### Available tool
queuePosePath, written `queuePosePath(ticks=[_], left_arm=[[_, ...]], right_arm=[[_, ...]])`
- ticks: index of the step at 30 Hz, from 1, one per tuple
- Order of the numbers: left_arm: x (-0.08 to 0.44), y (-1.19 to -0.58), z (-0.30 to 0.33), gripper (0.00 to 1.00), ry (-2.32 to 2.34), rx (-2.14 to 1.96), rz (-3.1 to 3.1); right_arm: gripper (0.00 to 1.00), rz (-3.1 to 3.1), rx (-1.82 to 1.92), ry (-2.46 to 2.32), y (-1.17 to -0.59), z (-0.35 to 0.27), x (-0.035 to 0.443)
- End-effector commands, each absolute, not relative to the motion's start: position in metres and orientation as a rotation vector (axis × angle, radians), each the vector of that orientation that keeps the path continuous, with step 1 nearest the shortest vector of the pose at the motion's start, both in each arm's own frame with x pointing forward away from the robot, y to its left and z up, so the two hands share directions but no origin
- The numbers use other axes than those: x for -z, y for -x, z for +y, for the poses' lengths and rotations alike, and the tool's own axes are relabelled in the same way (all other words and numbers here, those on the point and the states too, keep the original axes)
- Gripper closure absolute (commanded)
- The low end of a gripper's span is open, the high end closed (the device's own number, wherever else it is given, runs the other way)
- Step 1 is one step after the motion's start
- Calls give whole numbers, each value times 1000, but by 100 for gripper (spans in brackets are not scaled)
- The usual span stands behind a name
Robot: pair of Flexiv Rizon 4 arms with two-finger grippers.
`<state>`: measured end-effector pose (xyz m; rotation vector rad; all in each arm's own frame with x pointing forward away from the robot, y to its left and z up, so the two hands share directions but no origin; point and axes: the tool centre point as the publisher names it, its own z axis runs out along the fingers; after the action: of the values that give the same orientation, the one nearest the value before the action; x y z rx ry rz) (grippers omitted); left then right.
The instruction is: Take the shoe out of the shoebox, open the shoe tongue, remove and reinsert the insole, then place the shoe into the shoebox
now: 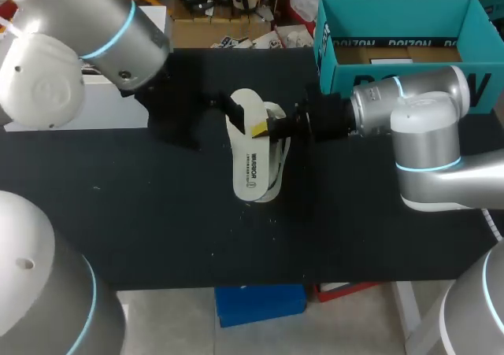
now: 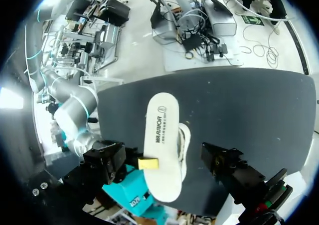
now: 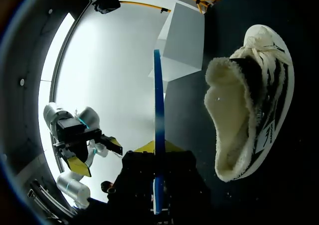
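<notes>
White insole (image 1: 246, 162) with dark lengthwise print, clamped edge-on between the right gripper (image 1: 261, 128) fingers, over white, black-striped, fleece-lined shoe (image 3: 249, 100) on black counter (image 1: 157, 213), printed teal shoebox (image 1: 327, 52) nearby

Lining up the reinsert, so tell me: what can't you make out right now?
Head view: the insole, shut in the right gripper, covers the opening of the shoe.
Left wrist view: the insole hides all but the shoe's side.
Right wrist view: the insole shows edge-on only; the shoe's inside is plain to see.
</notes>
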<state>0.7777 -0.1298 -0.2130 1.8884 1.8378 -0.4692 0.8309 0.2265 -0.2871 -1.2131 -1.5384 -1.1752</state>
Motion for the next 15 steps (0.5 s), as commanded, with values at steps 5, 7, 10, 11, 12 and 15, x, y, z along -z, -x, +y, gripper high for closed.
queuePosePath(ticks=[5, 7, 10, 11, 12, 15], left_arm=[[224, -776, -120, 0, -1607, 1009, 1307], [224, -776, -120, 0, -1607, 1009, 1307], [224, -776, -120, 0, -1607, 1009, 1307], [224, -776, -120, 0, -1607, 1009, 1307], [224, -776, -120, 0, -1607, 1009, 1307], [224, -776, -120, 0, -1607, 1009, 1307]], right_arm=[[100, -1539, 1173, 1213, -832, 227, 288], [100, -1539, 1173, 1213, -832, 227, 288], [100, -1539, 1173, 1213, -832, 227, 288], [100, -1539, 1173, 1213, -832, 227, 288], [100, -1539, 1173, 1213, -832, 227, 288], [100, -1539, 1173, 1213, -832, 227, 288]])
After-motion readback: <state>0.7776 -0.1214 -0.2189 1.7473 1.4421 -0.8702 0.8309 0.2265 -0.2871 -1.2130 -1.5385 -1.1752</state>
